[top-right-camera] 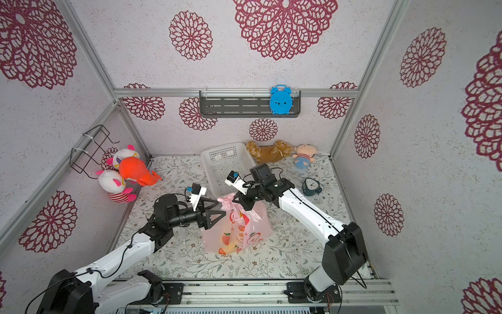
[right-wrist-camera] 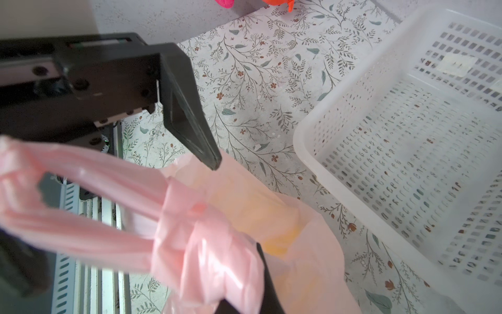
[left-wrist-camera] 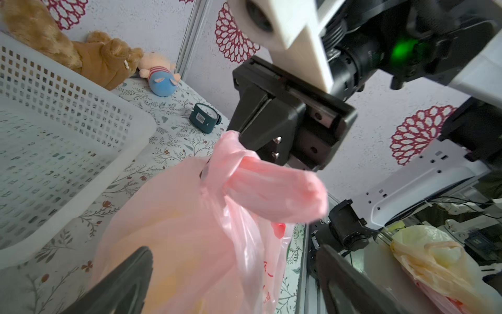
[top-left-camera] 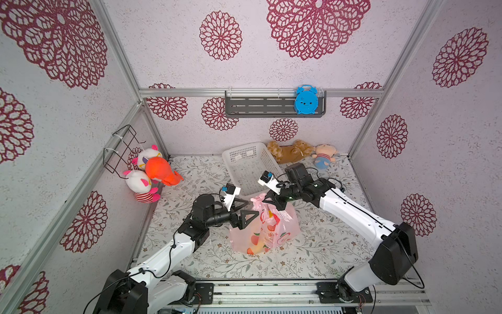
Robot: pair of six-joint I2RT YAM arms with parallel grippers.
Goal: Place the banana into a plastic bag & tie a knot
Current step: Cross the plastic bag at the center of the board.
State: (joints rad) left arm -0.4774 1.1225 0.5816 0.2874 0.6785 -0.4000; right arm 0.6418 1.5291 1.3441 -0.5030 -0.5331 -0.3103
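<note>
While peering down in both top views, spotted the plastic bag (top-left-camera: 289, 228) (top-right-camera: 260, 225) sitting on the floral table (top-left-camera: 320, 252) just in front of the white basket (top-left-camera: 226, 159), knot (top-left-camera: 258, 199) up top, banana (top-left-camera: 259, 245) showing yellow through the film near the bottom. Caught the right gripper (top-left-camera: 269, 199) with fingers pressed together on pink plastic right beside the knot. Found the left gripper (top-left-camera: 254, 208) on the opposite side, fingers spread wide, nothing pinched. Also noticed a dark little clock (top-right-camera: 312, 187) on the table behind the right arm, plus some plush toys (top-left-camera: 152, 174) by the left wall. Moving to the left wrist view, saw its own fingers (left-wrist-camera: 127, 271) far apart with the bag (left-wrist-camera: 176, 231) filling the gap, and got a clean look at the right gripper (left-wrist-camera: 245, 136) clamped shut on a bunched bit of the bag's top. Couldn't confirm any contact between the left fingers and the bag there. Over in the right wrist view, made out the knot (right-wrist-camera: 184, 217) in the middle, two handle strips (right-wrist-camera: 95, 174) running off sideways from it, one open left finger (right-wrist-camera: 187, 117) hanging above the bag, and the right gripper's own black fingers (right-wrist-camera: 267, 280) shut on plastic just past the knot. Picked out the banana's yellow (right-wrist-camera: 279, 236) under the film too, close beside the basket (right-wrist-camera: 307, 130).
</note>
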